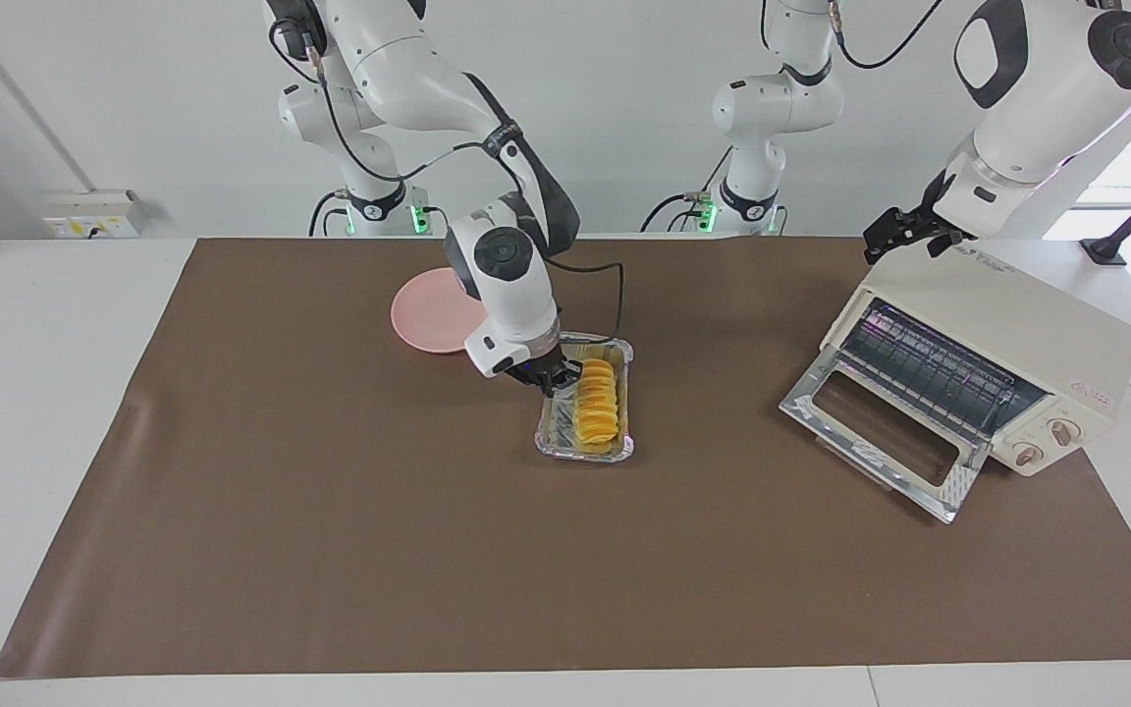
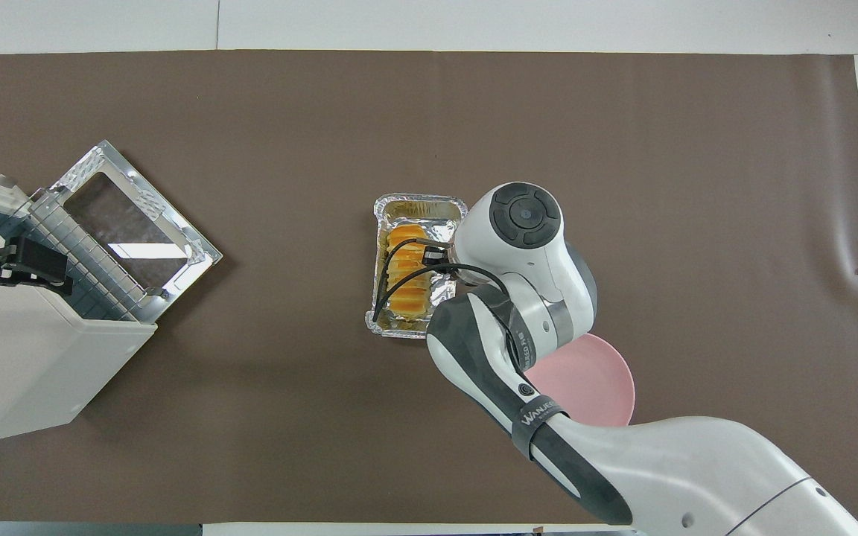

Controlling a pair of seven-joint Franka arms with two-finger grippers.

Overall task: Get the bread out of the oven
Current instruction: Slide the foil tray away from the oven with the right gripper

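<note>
On the brown table mat (image 1: 330, 550), well clear of the open toaster oven (image 1: 993, 363): bread (image 1: 596, 406) in foil tray (image 1: 554, 441), likely light, soft, crushable; right gripper (image 1: 551, 383) clamped on tray rim, left gripper (image 1: 904, 234) spread above oven.

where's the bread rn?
The bread lies in the foil tray mid-table, out of the oven, beside the pink plate, farther from the robots.
</note>
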